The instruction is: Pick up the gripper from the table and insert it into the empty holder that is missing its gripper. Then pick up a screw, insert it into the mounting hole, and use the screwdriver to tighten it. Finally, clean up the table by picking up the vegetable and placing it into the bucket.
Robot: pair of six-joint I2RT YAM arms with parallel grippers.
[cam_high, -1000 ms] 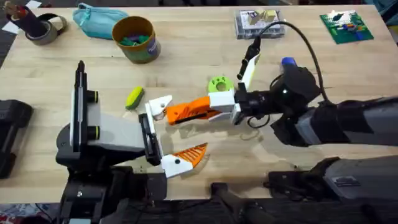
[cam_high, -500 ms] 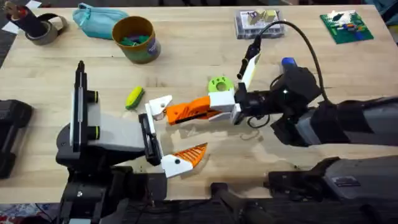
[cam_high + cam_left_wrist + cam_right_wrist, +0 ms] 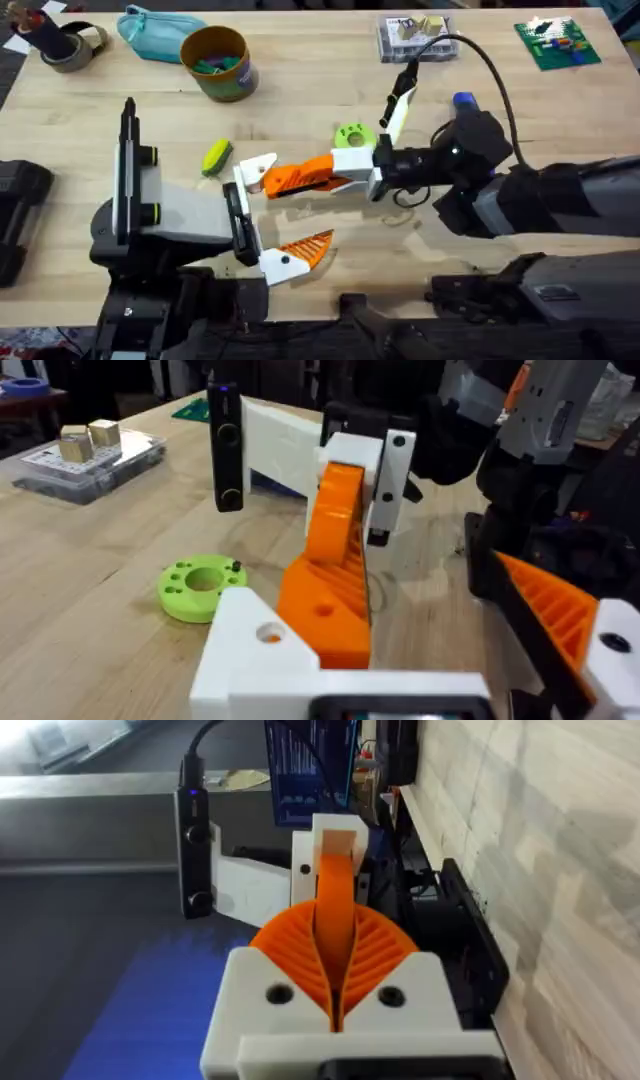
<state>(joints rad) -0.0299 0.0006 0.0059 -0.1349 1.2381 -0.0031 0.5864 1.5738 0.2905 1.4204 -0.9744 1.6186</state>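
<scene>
Gripper (image 3: 300,177): orange, ribbed, wedge-shaped, meeting white holder (image 3: 258,171).

Right gripper (image 3: 290,180) nudged slightly toward frame left and up, wrist body following; its fingers (image 3: 318,172) clamp the orange gripper (image 3: 283,179) a touch closer against the upper white holder (image 3: 254,168). Cable loop by the wrist shifted a little with it.

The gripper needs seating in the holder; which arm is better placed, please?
Right: the right gripper clamps the gripper, whose end is at the empty holder.
</scene>
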